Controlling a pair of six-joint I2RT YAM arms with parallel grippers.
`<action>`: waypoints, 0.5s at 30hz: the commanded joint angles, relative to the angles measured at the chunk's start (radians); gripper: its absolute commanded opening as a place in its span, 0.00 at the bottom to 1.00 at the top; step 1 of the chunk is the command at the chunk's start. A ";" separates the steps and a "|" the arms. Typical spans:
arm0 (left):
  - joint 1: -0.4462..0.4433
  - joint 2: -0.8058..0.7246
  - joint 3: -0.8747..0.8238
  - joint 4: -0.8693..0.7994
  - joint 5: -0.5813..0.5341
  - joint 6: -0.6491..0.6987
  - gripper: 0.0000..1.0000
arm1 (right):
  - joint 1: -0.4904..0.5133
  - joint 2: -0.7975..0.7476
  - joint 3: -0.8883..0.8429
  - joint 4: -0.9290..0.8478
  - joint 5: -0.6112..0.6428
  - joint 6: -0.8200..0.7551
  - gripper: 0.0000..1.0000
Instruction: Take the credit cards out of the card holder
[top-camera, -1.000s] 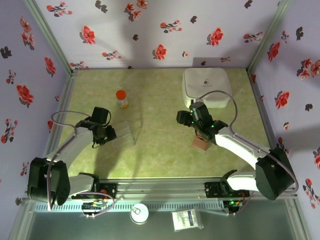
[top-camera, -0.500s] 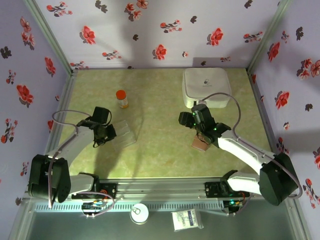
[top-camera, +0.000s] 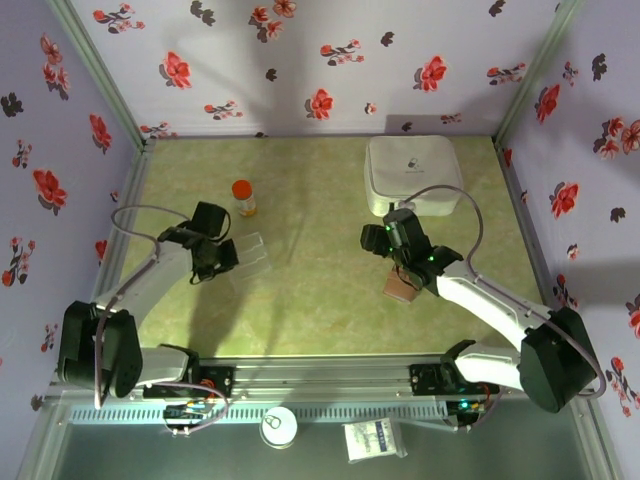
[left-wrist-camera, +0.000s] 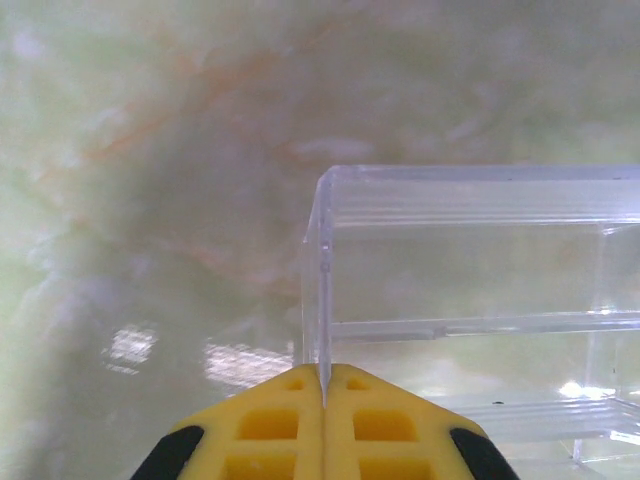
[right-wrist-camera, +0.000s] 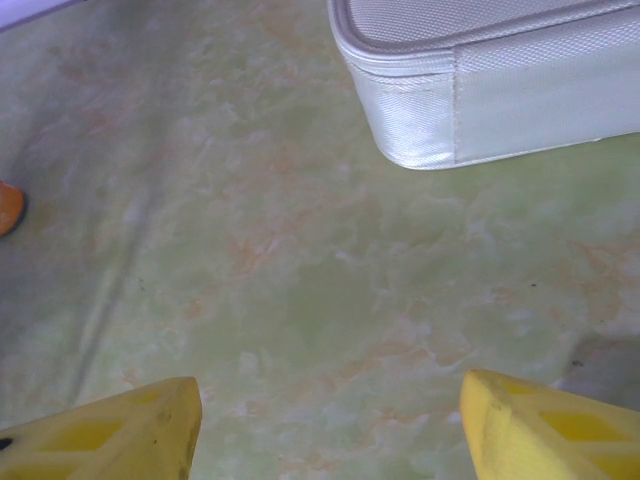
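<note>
a: table (top-camera: 320, 190) first. green marbled top, arm bases at 6 o'clock. white box (top-camera: 413, 172) lies flat at 1 o'clock of centre, out of the work.
b: the clear rack (top-camera: 252, 258)?
a: at 9 o'clock of centre. left gripper (left-wrist-camera: 323, 372) is closed right down, pinching one thin upright wall of it. my guess: it's being cleared aside, or brought in as a place to stand the cards. orange bottle (top-camera: 243, 197) stands at 12 o'clock of the rack, apart from it.
b: right gripper (right-wrist-camera: 330, 385)?
a: jaws wide apart, nothing between them, bare table beneath. box corner at its 1 o'clock.
b: card holder (top-camera: 402, 288)?
a: small tan patch at 4 o'clock of centre, lying on the table, partly under the right arm. from the right gripper it sits at about 5 o'clock, back toward the base. near, but not between the fingers. the arm likely needs to draw back to reach it.
b: credit cards?
a: can't make them out. holder is small and part-hidden. i judge them not yet taken out.
</note>
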 joint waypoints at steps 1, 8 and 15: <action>-0.042 0.064 0.099 -0.003 0.001 0.022 0.00 | 0.007 -0.018 0.040 -0.055 0.059 -0.041 0.70; -0.144 0.279 0.340 0.001 -0.022 0.029 0.00 | 0.007 -0.041 0.035 -0.091 0.103 -0.041 0.72; -0.200 0.548 0.663 -0.038 -0.068 0.066 0.00 | 0.001 -0.069 0.021 -0.131 0.150 -0.031 0.75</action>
